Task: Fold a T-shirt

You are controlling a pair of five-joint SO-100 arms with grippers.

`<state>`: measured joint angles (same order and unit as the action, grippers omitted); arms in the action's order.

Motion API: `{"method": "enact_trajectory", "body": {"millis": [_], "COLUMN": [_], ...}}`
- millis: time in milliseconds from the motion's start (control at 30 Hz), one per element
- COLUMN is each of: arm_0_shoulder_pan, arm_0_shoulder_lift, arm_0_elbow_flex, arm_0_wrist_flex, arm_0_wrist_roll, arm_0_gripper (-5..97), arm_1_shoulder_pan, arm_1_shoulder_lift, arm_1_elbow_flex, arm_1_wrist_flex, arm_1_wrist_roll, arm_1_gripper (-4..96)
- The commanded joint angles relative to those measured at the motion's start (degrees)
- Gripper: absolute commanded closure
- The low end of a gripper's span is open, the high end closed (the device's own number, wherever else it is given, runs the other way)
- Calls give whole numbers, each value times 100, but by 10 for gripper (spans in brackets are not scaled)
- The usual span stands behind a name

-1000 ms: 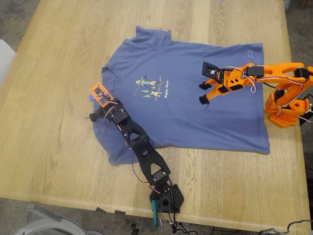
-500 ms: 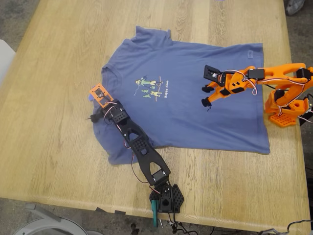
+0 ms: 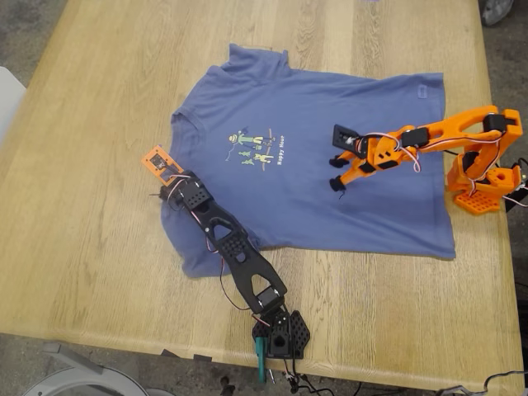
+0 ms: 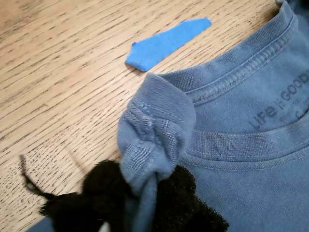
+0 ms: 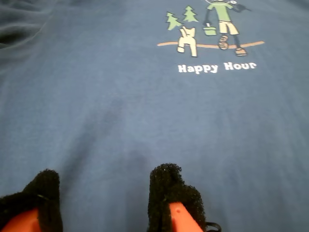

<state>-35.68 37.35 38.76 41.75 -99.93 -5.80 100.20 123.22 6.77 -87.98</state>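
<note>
The slate-blue T-shirt lies spread flat on the wooden table, its cartoon print facing up. My first gripper, on the black arm, is at the shoulder beside the collar, toward the exterior view's left. In the first wrist view it is shut on a bunched fold of the T-shirt next to the collar band. My second gripper, on the orange arm, hovers open over the shirt's middle. Its black pads sit apart just above flat fabric, below the "Happy Hour" lettering.
A blue tape scrap lies on the wood just past the collar. The black arm's base stands at the table's near edge. The orange arm's base is at the exterior view's right. A white object shows beyond the table at that view's left edge.
The orange arm has reached toward the exterior view's left and dropped lower over the shirt's middle. The black gripper has turned a little and drawn the pinched fabric slightly toward that view's right.
</note>
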Motion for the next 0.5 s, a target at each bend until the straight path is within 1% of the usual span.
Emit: {"method": "enact_trajectory", "body": {"millis": [0,33,67,467], "arm_0_shoulder_pan": [149,158,167,290], "arm_0_shoulder_lift": [396,396,396,439], "arm_0_elbow_flex": [-413,-439,-466,-1090], "arm_0_wrist_flex": [193,237,264,905], "arm_0_wrist_roll": [-105,-105,-105,-79], "arm_0_gripper": [886,914,918,918], "arm_1_shoulder_pan": [-70,-88,-88,-237], "arm_1_shoulder_lift": [-167,-255,-343,-1063], "arm_1_elbow_flex": [-439,-510,-580,-809], "arm_1_wrist_flex": [-202,-229,-255,-536], "arm_1_wrist_roll": [44,44,53,97], "arm_1_gripper": [615,615,615,629]}}
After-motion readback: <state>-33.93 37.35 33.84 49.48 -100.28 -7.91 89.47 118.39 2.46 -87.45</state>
